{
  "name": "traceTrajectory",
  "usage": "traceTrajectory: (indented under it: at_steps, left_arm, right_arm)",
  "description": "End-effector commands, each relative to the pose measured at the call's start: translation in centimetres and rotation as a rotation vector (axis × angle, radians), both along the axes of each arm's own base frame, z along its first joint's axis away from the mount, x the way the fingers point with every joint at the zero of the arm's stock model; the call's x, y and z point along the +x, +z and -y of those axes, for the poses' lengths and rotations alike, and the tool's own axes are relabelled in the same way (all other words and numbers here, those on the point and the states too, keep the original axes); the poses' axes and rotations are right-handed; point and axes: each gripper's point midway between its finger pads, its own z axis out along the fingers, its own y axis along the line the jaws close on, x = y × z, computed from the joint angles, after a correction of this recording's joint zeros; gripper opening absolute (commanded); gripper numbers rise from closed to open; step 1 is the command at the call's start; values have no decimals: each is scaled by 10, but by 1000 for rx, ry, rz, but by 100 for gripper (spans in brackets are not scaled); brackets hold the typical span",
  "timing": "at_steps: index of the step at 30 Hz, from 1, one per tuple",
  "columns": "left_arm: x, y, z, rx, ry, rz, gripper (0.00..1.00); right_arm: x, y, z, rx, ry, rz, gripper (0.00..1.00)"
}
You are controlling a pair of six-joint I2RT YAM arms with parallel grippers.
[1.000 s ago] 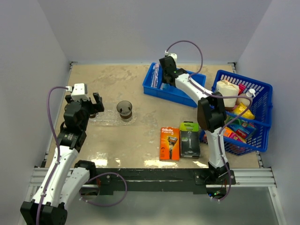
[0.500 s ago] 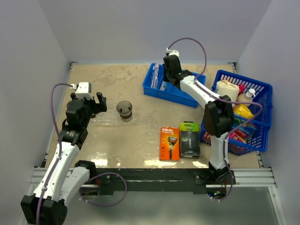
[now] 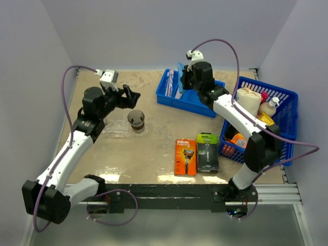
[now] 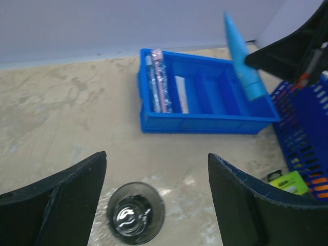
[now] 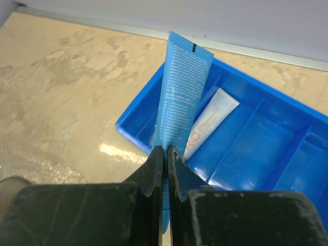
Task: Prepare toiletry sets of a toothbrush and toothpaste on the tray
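right claw (image 5: 165,154): mine, pinched on the toothpaste (image 5: 182,92), jaws almost meeting on it
toothpaste, what: flat blue tube, not a box; far crimped end free and tilted up
toothpaste, where: in the air over the blue bin (image 5: 134,134), touching nothing but my fingers; not on the tray
left claw (image 4: 156,169): mine too, spread wide, holding nothing, hanging above the cup (image 4: 136,215)
tray (image 3: 110,129): clear, faint on the table, well apart to the left of the bin; the cup stands on it
toothbrush (image 4: 156,77): packed, lying lengthwise in the bin's left compartment, just beside the wall; a second pinkish one next to it
also in bin: white tube (image 5: 212,120) lying flat below the blue one
toothpaste handling: I judge it light, soft-walled, glossy; it will likely pivot in an end pinch, and a hard squeeze could dent it
toothpaste hold: flat faces between the pads; nearer the middle would swing less
toothbrush handling: I judge it light, stiff, thin, with slick wrap
toothbrush hold: mid-length, across the narrow width; the bin wall crowds one finger
step, my guess: carry the tube over to the tray, toothbrush not yet fetched
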Motion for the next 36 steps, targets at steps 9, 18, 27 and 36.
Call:
traceTrajectory:
  at_steps: [9, 18, 27, 36]
  left_arm:
    - [5, 49, 109, -313, -352, -19, 84]
    - [13, 30, 121, -361, -313, -78, 82]
    - [20, 13, 117, -339, -262, -110, 63]
    - [19, 8, 123, -365, -284, -135, 27]
  right_arm:
    - [-106, 29, -78, 33, 294, 163, 0]
    - [-140, 31, -99, 29, 331, 207, 0]
    - [-152, 34, -103, 7, 344, 234, 0]
    - [-155, 22, -107, -59, 330, 242, 0]
